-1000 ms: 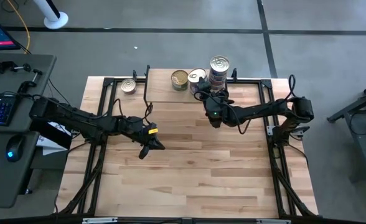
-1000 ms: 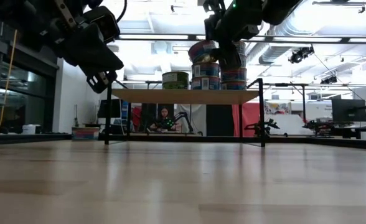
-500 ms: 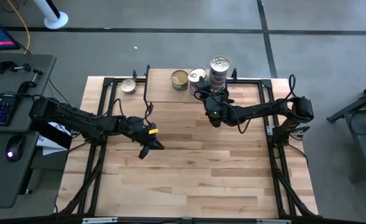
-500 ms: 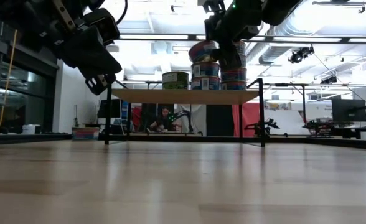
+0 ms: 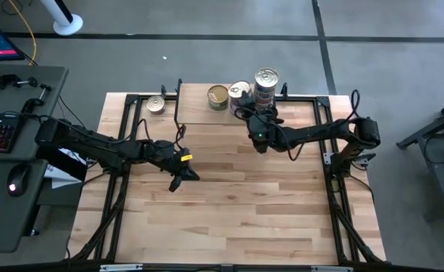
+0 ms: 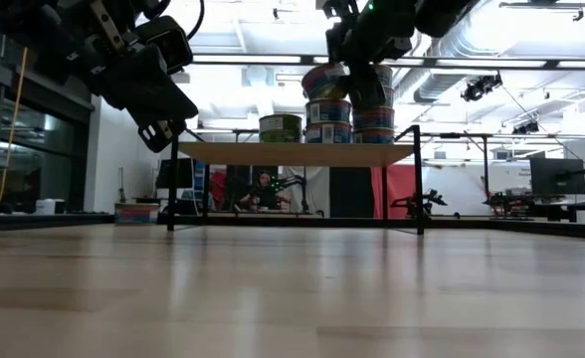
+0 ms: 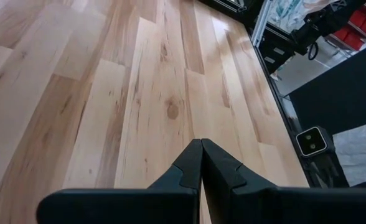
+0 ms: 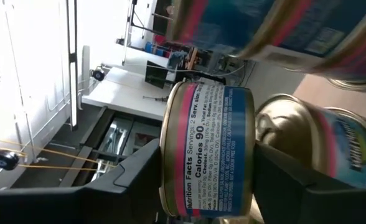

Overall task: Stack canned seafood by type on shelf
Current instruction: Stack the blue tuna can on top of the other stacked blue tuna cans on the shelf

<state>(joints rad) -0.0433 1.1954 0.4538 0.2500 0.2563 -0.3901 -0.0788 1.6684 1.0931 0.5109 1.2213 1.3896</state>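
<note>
Right hand [image 8: 205, 186] grips a tin [image 8: 208, 149] beside stacked tins [image 5: 266, 85].

The side label of the tin [image 8: 208, 152] seen in the right wrist view carries nutrition print: "Calories 90", beside it "Nutrition Facts", "Servings" and "Serv. size". The finer lines under it are too small to read. No other text is legible.

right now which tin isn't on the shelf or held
The lone tin on the table, left of the shelf; the rest are on the shelf or in the right pincer.
</note>
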